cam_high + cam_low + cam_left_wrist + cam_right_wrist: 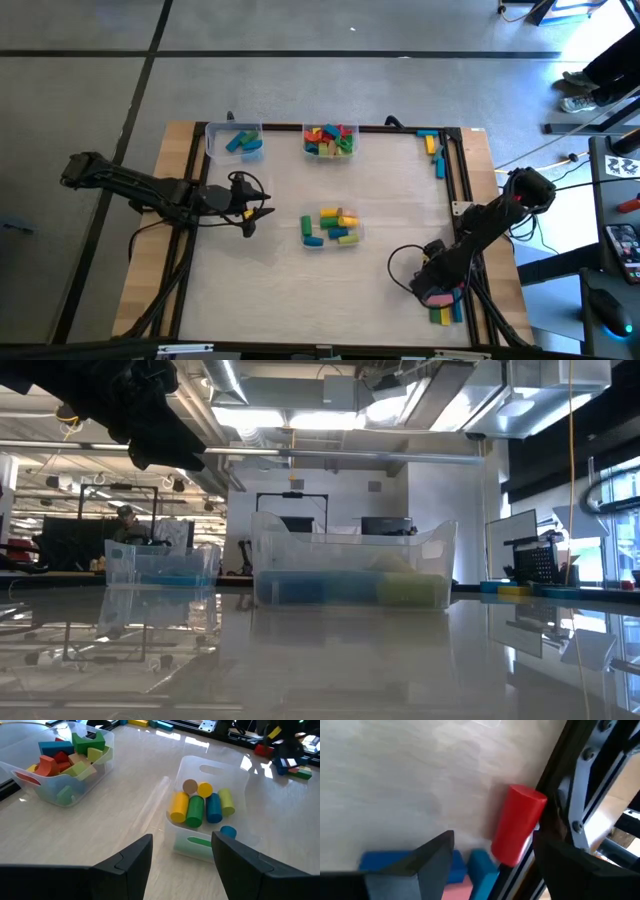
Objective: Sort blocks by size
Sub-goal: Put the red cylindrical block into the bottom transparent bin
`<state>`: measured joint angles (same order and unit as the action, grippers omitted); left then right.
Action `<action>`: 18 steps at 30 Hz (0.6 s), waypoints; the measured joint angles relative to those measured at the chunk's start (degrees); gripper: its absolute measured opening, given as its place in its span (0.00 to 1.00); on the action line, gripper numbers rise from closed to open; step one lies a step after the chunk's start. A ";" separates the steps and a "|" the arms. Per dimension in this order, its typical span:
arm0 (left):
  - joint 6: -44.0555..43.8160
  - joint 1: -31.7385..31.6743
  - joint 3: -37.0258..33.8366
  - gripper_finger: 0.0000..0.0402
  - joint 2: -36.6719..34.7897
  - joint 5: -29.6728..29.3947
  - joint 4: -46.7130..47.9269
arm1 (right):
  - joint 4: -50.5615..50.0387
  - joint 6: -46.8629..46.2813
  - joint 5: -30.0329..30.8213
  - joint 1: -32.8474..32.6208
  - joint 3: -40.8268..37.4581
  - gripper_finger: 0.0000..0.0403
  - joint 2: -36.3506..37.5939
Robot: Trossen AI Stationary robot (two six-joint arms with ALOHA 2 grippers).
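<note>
My right gripper [437,285] hangs open over a small heap of blocks [446,306] at the table's near right, beside the black frame rail. In the right wrist view a red cylinder [518,825] lies on the table along the rail. Its nearer end reaches in between the open fingers of the right gripper [492,857], with blue blocks [395,862] and a pink block [456,889] beside it. I see no touch. My left gripper [254,216] waits open at the middle left. In the left wrist view it [182,857] faces a clear tub of cylinders [210,810].
A clear tub with blue blocks [235,142] and another with mixed blocks [330,140] stand at the far edge. The cylinder tub [332,228] stands mid-table. A few blocks [433,148] lie by the far right rail. Black frame rails [465,190] border the table.
</note>
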<state>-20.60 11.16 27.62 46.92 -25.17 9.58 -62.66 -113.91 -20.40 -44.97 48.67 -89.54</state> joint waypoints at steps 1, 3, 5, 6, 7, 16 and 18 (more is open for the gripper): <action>0.00 0.00 0.00 0.49 -0.02 0.00 0.00 | 0.43 0.14 -0.24 -0.01 -1.07 0.67 0.00; 0.00 0.00 0.00 0.49 0.00 0.02 0.02 | 1.02 0.14 -0.15 -0.02 -2.76 0.67 0.00; 0.00 0.00 0.00 0.49 0.00 0.00 0.00 | 1.59 0.23 0.04 -0.02 -3.99 0.67 0.00; 0.00 0.00 0.00 0.49 0.00 0.01 0.02 | 2.03 0.30 -0.04 -0.02 -4.65 0.67 0.00; 0.00 0.00 0.00 0.49 -0.02 0.01 0.01 | 3.25 0.35 -0.44 0.00 -5.32 0.67 0.00; 0.00 0.00 0.00 0.49 0.00 0.01 0.00 | 7.50 0.86 0.24 0.00 -6.83 0.67 0.35; 0.00 0.00 0.00 0.49 -0.01 0.01 -0.04 | 7.89 1.24 1.04 0.17 -6.24 0.66 0.51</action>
<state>-20.60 11.16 27.62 46.91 -25.15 9.55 -54.77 -112.67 -19.36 -44.80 42.43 -89.02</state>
